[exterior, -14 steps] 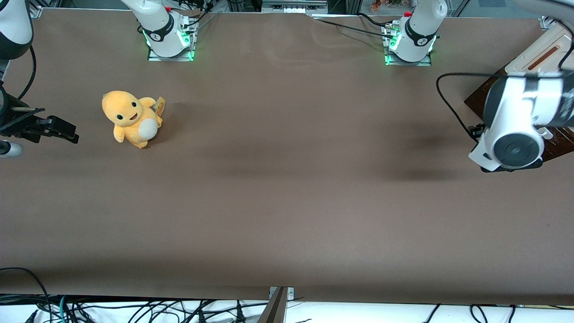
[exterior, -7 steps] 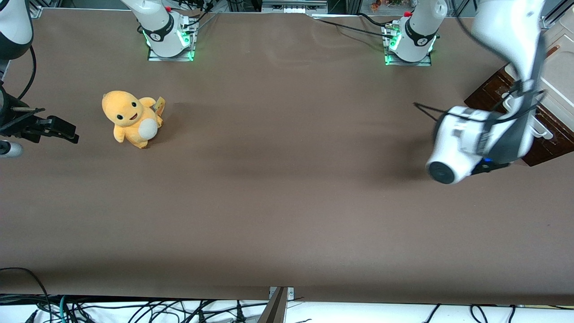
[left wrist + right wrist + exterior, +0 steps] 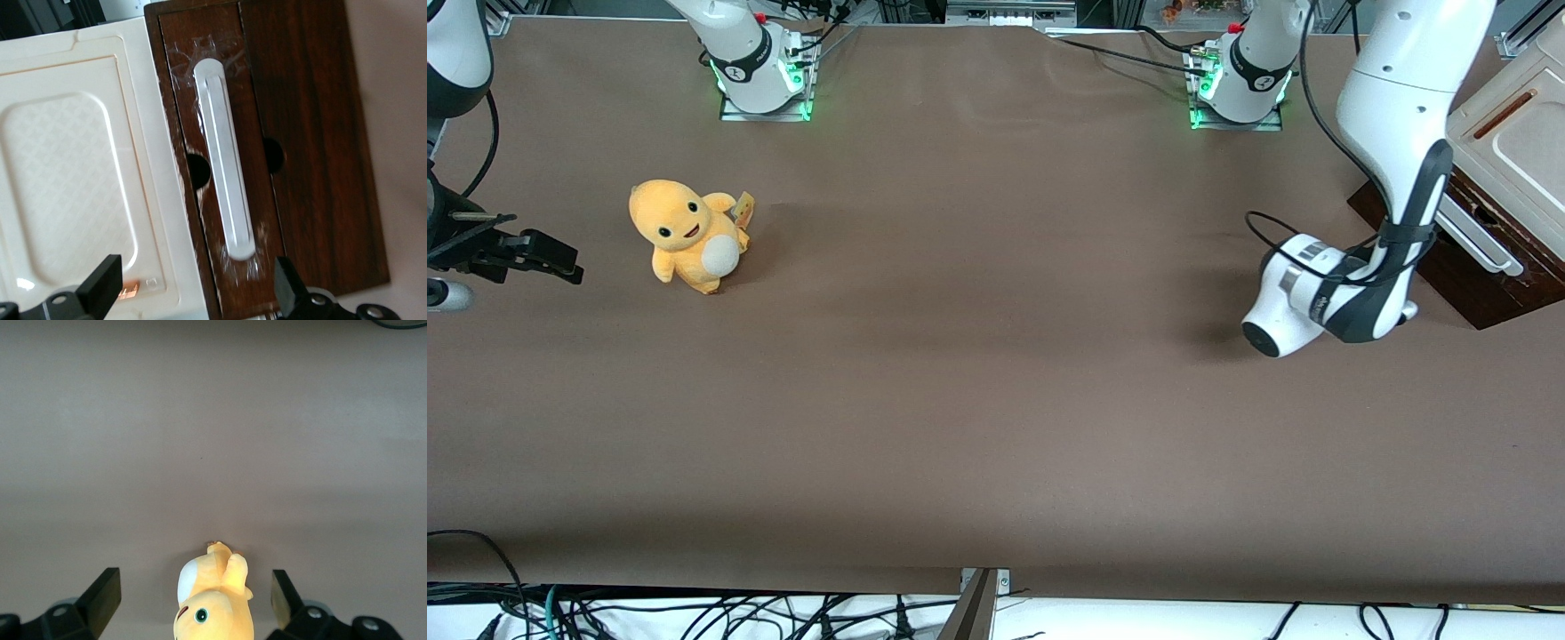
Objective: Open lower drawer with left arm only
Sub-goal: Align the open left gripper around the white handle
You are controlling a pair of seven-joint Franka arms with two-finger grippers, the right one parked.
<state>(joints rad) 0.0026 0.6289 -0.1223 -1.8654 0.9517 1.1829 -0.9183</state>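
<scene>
— Drawer status?
— I see the lower drawer [image 3: 313,133] pushed in, at the working arm's end of the table; no readable writing. Its pale bar handle [image 3: 223,160] faces my gripper [image 3: 193,293], whose fingers are spread wide, holding nothing.
— Surroundings?
— Cream panel [image 3: 73,173] beside it; plush toy [image 3: 685,233] well apart.

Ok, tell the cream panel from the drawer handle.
The cream panel is broad and patterned; the handle is a narrow, smooth silver-white bar. The panel lies beside the dark wood; the handle is on it. Both are pale. The open tool hovers facing the handle.
</scene>
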